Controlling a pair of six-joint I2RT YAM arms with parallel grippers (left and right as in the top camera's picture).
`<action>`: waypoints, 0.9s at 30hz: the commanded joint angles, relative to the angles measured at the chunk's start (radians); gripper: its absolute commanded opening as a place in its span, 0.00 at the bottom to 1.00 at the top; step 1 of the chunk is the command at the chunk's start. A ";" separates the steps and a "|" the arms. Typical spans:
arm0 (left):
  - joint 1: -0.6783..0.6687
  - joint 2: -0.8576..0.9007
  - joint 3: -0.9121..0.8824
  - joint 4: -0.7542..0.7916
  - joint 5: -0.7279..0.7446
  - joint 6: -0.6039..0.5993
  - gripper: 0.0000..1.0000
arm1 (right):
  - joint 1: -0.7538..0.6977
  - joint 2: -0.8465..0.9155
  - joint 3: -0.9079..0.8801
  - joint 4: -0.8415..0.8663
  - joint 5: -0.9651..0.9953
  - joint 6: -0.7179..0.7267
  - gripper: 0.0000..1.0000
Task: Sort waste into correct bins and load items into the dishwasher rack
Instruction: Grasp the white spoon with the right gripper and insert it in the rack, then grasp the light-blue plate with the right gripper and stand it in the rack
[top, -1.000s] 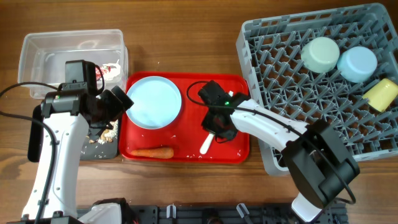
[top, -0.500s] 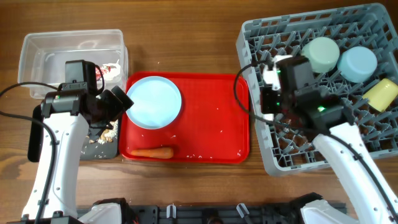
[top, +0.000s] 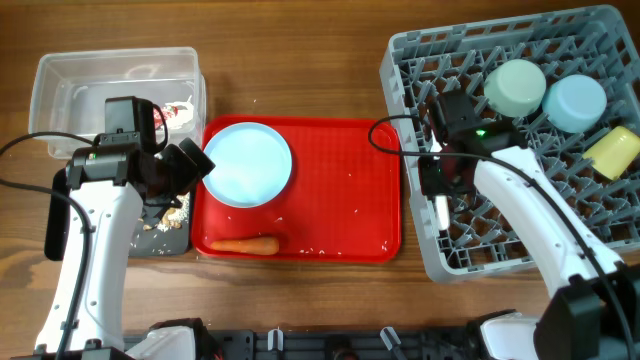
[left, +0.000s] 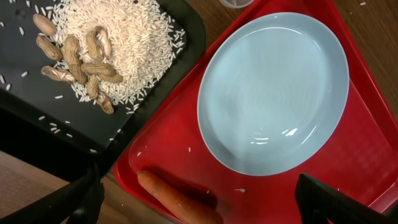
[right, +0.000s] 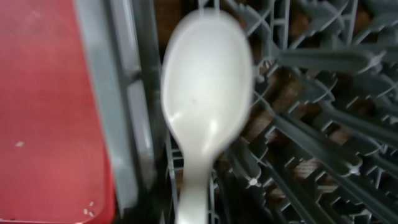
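Note:
My right gripper (top: 438, 188) is opening and letting go of the white spoon (top: 441, 211) over the left edge of the grey dishwasher rack (top: 500, 250). In the right wrist view the spoon (right: 205, 99) hangs bowl-first above the grid, and my fingers are out of frame. My left gripper (top: 195, 165) is open and empty, hovering at the left rim of the light blue plate (top: 247, 163) on the red tray (top: 345, 200). In the left wrist view its fingers (left: 205, 202) straddle the orange carrot (left: 177, 199), with the plate (left: 273, 93) beyond. The carrot (top: 245, 245) lies at the tray's front.
The rack holds a pale green bowl (top: 516, 88), a light blue bowl (top: 576, 103) and a yellow cup (top: 612, 152). The clear tub (top: 100, 85) holds a red-and-white wrapper (top: 180, 112). The black tray (left: 37, 134) holds rice and peanuts (left: 118, 43).
My right gripper lifted the spoon off the red tray and carried it right to the rack's left edge. The left arm has not moved.

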 joint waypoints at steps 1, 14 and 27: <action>0.004 -0.014 0.005 0.000 0.002 0.002 1.00 | -0.002 -0.086 0.104 0.012 -0.079 -0.029 1.00; 0.004 -0.014 0.005 0.000 0.001 0.002 1.00 | 0.312 0.139 0.149 0.514 -0.375 0.133 0.91; 0.004 -0.014 0.005 0.000 0.001 0.002 1.00 | 0.472 0.539 0.153 0.686 -0.032 0.475 0.38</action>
